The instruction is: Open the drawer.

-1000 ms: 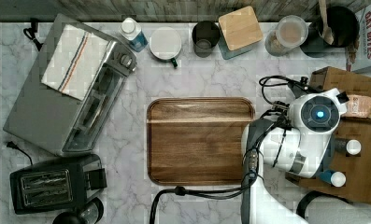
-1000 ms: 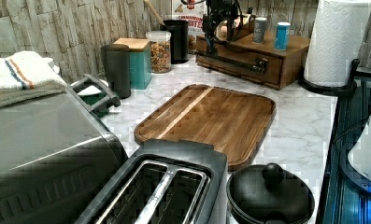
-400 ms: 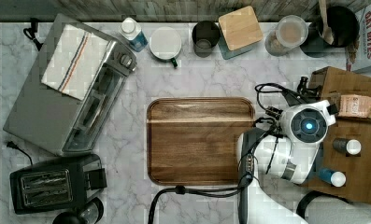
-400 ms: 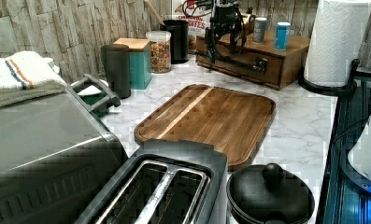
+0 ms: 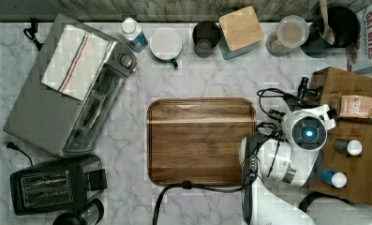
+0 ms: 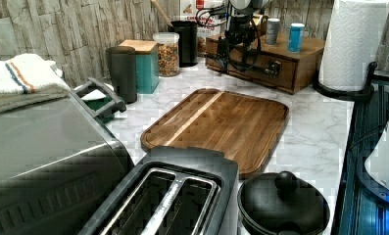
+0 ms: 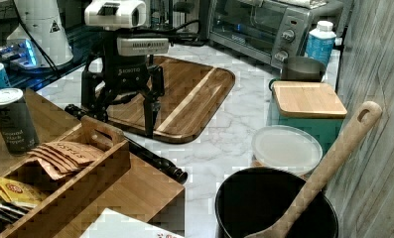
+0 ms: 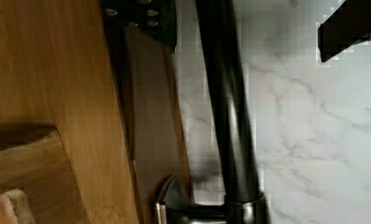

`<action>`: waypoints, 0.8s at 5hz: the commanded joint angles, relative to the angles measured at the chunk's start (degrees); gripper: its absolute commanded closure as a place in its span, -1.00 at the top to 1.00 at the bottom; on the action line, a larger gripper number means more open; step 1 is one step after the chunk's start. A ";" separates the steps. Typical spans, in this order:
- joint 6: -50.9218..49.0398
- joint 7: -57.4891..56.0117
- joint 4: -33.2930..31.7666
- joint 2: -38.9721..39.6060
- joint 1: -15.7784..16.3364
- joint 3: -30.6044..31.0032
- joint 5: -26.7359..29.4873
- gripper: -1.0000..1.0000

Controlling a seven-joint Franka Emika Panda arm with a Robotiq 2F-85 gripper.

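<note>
The drawer (image 6: pixel 286 78) is the front of a wooden box cabinet (image 5: pixel 357 84) at the top view's right. A long black bar handle (image 8: pixel 230 116) runs across it, apart from the drawer's wooden front edge (image 8: pixel 148 140). My gripper (image 8: pixel 246 21) is open and points down over the handle. One finger (image 8: pixel 143 18) is on the cabinet side of the bar and the other finger (image 8: pixel 351 23) is over the marble. In the right view the gripper (image 7: pixel 121 111) straddles the handle (image 7: pixel 155 161) near its middle. The left view shows the gripper (image 6: pixel 226 51) at the handle's (image 6: pixel 260 68) middle.
A flat wooden tray (image 5: pixel 201 140) lies on the marble beside the cabinet. Two cans (image 5: pixel 347 146) and a tea-bag box (image 7: pixel 60 163) sit on the cabinet top. A black pot with a wooden spoon (image 7: pixel 274 208), a paper towel roll (image 6: pixel 353 44), a toaster oven (image 5: pixel 71 108) and a toaster (image 5: pixel 52 185) stand around.
The arm has shifted toward the top view's left and the gripper has come down in front of the cabinet to the handle. The drawer front looks unmoved.
</note>
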 commanded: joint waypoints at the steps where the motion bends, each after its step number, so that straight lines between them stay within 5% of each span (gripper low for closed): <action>1: 0.75 -2.44 2.90 2.43 -2.78 3.91 5.31 1.00; 4: -2.01 -8.43 8.29 6.32 -3.86 7.15 7.95 1.00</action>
